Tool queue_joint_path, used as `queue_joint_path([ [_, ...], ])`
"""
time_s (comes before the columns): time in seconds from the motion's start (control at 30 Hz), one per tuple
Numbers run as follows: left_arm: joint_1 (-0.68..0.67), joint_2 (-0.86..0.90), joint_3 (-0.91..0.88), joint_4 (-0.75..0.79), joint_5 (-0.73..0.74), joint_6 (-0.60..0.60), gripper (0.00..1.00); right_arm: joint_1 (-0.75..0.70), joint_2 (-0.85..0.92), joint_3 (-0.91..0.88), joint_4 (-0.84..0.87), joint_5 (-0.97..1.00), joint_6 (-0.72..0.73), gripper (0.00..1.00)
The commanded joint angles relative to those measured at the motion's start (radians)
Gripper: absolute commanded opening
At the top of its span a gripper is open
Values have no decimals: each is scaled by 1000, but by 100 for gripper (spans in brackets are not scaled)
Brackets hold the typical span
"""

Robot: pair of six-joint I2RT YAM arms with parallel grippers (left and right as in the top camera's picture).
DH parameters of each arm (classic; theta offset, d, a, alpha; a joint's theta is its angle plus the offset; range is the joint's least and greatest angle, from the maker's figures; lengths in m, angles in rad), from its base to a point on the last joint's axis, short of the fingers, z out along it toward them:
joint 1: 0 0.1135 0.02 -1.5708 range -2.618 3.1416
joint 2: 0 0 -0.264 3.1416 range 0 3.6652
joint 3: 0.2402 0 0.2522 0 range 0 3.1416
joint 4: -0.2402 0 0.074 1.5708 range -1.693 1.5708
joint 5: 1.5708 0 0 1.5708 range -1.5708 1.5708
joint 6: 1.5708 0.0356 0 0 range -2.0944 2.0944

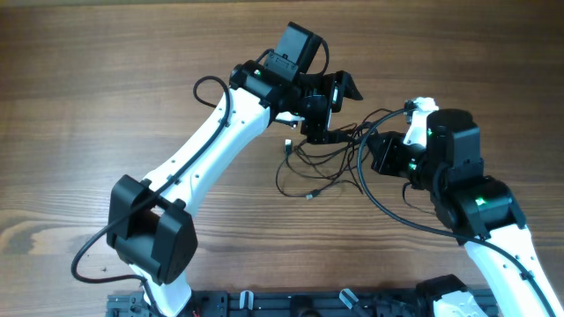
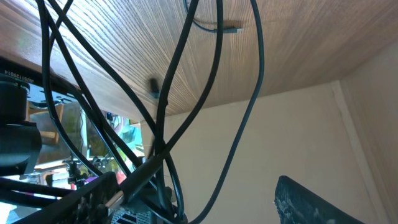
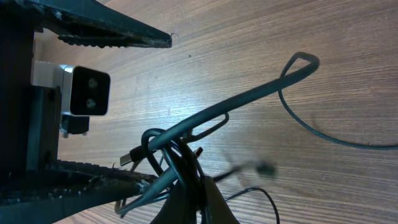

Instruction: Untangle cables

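Near table (image 1: 88, 70) centre, cables (image 3: 249, 98) are caught on the spread right claw (image 3: 163, 109) at 3 o'clock; the left claw (image 1: 335, 110), at 12, is spread, fingertips cut off.

The brown wood-grain table (image 1: 106, 79) carries slack loops of the thin dark cables (image 1: 304, 180). They lie just on the arm-base side of the left gripper (image 1: 333, 123) jaws and to the left of the right gripper (image 1: 381, 151) jaws. A small plug end (image 1: 310, 195) rests at the loops' near edge.
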Motion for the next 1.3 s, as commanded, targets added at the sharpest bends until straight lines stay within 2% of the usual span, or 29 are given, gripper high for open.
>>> queue_joint_path([
  [0.0,3,-5,12,-1,-16,-2,82,3,5,8,6,7,10,4],
  [0.33,-45,30,10,-2,-79,-2,81,3,5,8,5,15,10,4],
  [0.37,-45,35,10,-2,-79,-2,70,3,5,8,5,18,10,4],
  [0.4,-45,37,10,-2,-79,-2,46,3,5,8,5,22,10,4],
  [0.47,-41,40,10,-2,-87,14,4,3,5,8,4,30,10,5],
  [0.57,-21,40,10,-2,-127,165,4,3,5,8,-5,32,10,4],
  [0.6,1,39,10,-9,-159,292,4,3,5,8,-9,32,9,5],
  [0.67,62,28,10,-117,-196,424,4,1,5,8,-17,32,1,4],
  [0.8,304,-79,10,-484,-452,613,4,-42,4,8,-27,32,-13,4],
  [0.87,453,-176,10,-569,-513,714,4,-84,4,8,-19,32,-16,4],
  [0.93,577,-267,10,-573,-492,811,4,-107,4,8,-11,21,-23,5],
  [1.03,646,-332,10,-532,-364,874,4,-105,4,8,11,-26,-33,4],
  [1.17,526,-284,9,-473,-243,853,4,-105,4,8,5,-25,-31,4],
  [1.27,433,-237,9,-438,-210,811,4,-105,4,8,-10,-25,-31,4],
])
